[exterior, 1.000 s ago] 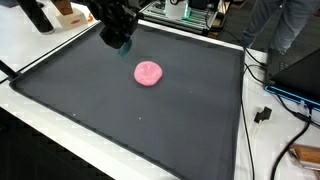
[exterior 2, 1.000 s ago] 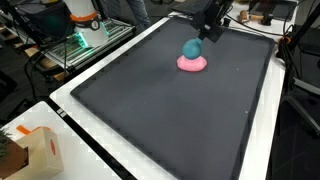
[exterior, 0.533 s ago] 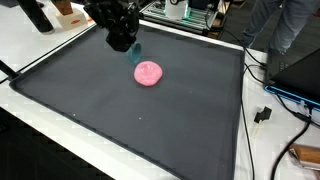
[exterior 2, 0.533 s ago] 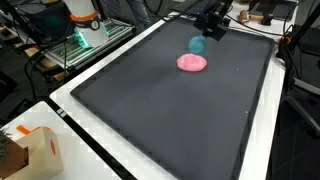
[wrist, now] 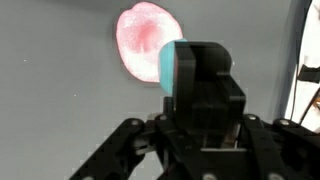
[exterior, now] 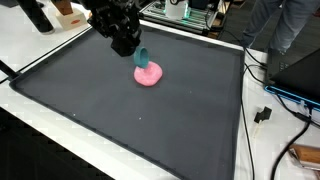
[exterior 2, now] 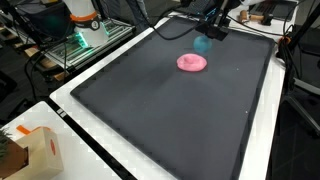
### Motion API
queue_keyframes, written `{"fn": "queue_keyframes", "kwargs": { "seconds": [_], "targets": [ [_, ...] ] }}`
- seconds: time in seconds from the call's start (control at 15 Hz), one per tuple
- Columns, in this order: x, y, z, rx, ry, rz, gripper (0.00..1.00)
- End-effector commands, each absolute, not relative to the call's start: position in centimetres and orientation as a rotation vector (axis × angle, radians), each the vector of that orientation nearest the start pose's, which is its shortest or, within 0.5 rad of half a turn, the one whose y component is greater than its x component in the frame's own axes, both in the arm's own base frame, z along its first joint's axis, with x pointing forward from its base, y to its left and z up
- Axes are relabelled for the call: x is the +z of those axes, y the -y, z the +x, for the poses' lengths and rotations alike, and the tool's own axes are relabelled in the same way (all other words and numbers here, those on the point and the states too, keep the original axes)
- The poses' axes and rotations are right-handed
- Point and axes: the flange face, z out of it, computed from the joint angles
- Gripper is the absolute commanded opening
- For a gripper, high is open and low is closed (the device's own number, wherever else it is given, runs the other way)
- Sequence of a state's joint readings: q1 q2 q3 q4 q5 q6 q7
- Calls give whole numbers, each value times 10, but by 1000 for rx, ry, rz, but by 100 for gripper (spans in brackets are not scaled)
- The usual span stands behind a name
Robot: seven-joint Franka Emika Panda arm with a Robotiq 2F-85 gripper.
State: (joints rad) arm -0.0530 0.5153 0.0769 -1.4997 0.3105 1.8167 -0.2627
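- Since it hangs off the surface with nothing under it, the teal piece point(exterior: 142, 57) must be carried: the pincer point(exterior: 128, 42) is clamped on it, over the far middle part of the mat point(exterior: 110, 125). The wrist view shows the piece point(wrist: 166, 62) tight against a black finger.
- Just right of it and lower, the pink disc point(exterior: 150, 76) lies flat on the mat. In an exterior view the teal piece point(exterior 2: 202, 44) sits up and beyond the disc point(exterior 2: 192, 62), so I judge it near the disc's rim, above it and not touching.
- The disc lies alone toward the far side, so the near half and the right of the mat give wide room to move.
- The far edge runs close behind the pincer, with racks beyond it, so room to swing back is small.
- The white worktop point(exterior: 30, 60) rings the mat, and at its right cables point(exterior: 262, 112) lie well apart from the disc.
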Motion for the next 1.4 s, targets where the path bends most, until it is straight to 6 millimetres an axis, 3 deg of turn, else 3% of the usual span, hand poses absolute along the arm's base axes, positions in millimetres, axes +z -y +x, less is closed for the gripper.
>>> {"fn": "queue_keyframes", "kwargs": {
  "seconds": [0.0, 0.6, 1.33],
  "targets": [
    [353, -25, 668, 155, 293, -2658, 25],
    [330, -16, 660, 117, 374, -2471, 25],
    [309, -13, 650, 169, 390, -2398, 25]
  ]
}}
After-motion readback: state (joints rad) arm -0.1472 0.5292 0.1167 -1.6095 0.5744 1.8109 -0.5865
